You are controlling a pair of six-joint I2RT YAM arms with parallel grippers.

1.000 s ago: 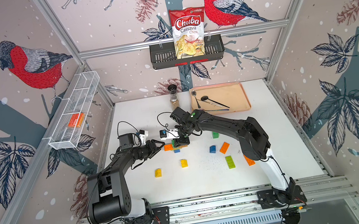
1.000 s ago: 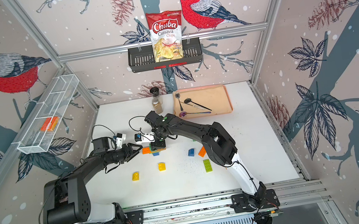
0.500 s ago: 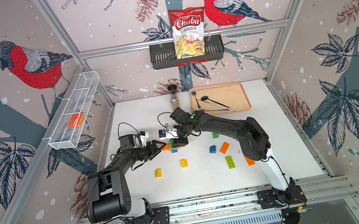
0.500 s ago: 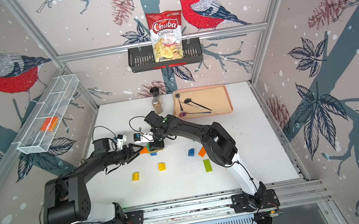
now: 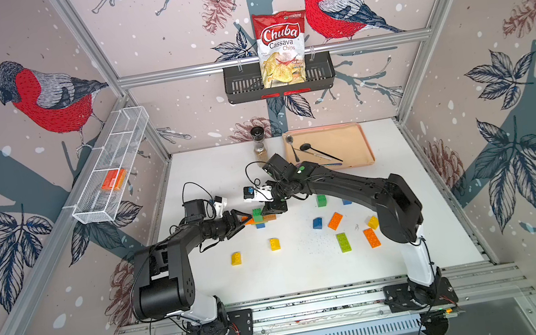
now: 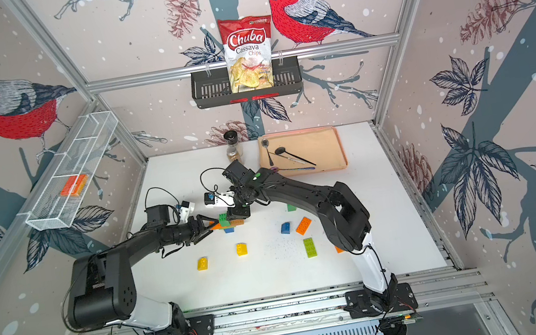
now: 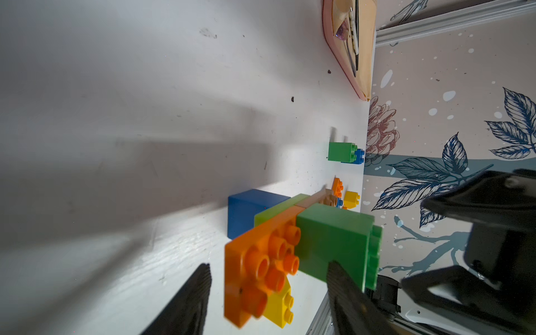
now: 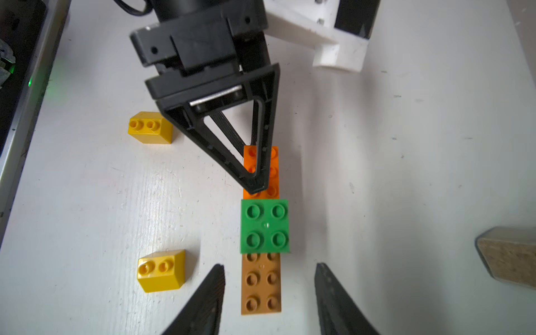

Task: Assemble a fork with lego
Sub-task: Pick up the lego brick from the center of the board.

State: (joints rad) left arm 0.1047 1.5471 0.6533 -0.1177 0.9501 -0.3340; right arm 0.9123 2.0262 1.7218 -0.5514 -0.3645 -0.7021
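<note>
— Where is the lego?
— I have the built row (image 5: 259, 215) on the counter (image 5: 311, 273), left of centre, between my two tools. From the right wrist I look down on it: an orange long brick (image 8: 261, 171), a green square (image 8: 264, 226) on top, a brown long brick (image 8: 261, 282), all in one line.
— What can't you see?
— That view hides the lower layer. The left wrist shows a lime brick (image 7: 275, 210) under the orange one and a blue square (image 7: 249, 211) below, against the counter. Whether they are pressed home I cannot tell; that view is blurred up close.
— And the tools?
— My left tool (image 7: 268, 264) has its jaws apart around the orange end, with daylight on one side. My right tool (image 8: 269, 265) stands apart too, its fingers (image 8: 203, 301) flanking the brown brick, clear of it.
— Loose pieces?
— To the right and nearer, in a top view: three yellow bricks (image 5: 274, 244), two blue bricks (image 5: 317, 223), one half behind my right arm, one green brick (image 5: 321, 200), two orange bricks (image 5: 335, 220), one lime long brick (image 5: 343, 241). In a top view the arm covers the third yellow and most of one orange brick (image 6: 338, 249).
— Further out?
— A tray (image 5: 345, 142) far right with dark utensils I cannot count, a jar (image 5: 258, 142) beside it, a chips bag (image 5: 280, 47) in a black basket (image 5: 236, 86) on the far wall, a wire shelf (image 5: 95, 201) on the left wall holding a smooth orange block (image 5: 113, 180).
</note>
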